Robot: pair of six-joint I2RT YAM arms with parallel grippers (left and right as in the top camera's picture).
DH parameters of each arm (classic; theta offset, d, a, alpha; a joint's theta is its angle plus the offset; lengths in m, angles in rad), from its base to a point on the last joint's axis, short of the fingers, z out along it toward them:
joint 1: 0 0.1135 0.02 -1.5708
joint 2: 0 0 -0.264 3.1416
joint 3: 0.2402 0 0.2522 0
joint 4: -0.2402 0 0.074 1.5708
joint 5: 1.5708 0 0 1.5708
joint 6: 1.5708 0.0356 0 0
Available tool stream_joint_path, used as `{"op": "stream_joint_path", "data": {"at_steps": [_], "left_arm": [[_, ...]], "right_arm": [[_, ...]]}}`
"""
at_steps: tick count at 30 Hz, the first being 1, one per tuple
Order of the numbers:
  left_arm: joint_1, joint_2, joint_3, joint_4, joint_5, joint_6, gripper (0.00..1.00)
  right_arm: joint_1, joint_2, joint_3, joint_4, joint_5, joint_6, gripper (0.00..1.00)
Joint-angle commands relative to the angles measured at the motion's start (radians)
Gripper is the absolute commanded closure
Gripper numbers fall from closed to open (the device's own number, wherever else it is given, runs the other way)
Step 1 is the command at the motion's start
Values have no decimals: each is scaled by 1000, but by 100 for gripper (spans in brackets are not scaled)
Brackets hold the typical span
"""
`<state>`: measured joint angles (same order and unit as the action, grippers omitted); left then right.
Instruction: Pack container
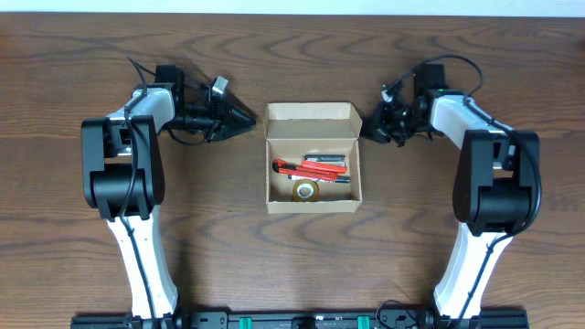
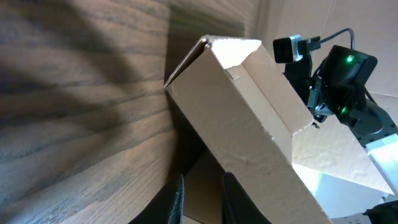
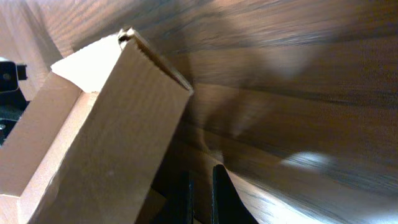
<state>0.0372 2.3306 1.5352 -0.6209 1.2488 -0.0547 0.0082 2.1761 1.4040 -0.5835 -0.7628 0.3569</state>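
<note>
The tan cardboard container [image 1: 313, 206] sits open at the table's middle, its hinged lid [image 1: 311, 113] raised at the far side. Inside lie red box cutters [image 1: 315, 167] and a tape roll [image 1: 306, 191]. My left gripper [image 1: 249, 117] is at the lid's left side flap. In the left wrist view the fingers [image 2: 202, 194] are nearly shut with nothing between them, next to the container wall [image 2: 249, 124]. My right gripper [image 1: 367, 130] is at the lid's right side flap. In the right wrist view its fingers [image 3: 200, 194] are closed narrowly beside the container [image 3: 106, 137].
The dark wooden table [image 1: 311, 265] surrounds the container. Both arms reach inward from the sides, their bases at the near edge. The right arm and its camera show in the left wrist view [image 2: 342, 81].
</note>
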Motion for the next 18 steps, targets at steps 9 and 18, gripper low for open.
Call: {"op": "stream_joint_path", "data": {"at_steps": [9, 18], "left_arm": [[-43, 4, -13, 9, -13, -6, 81], [-70, 4, -13, 48, -23, -37, 82]], "right_arm": [[57, 23, -6, 31, -5, 32, 99], [57, 23, -6, 31, -8, 32, 99]]}}
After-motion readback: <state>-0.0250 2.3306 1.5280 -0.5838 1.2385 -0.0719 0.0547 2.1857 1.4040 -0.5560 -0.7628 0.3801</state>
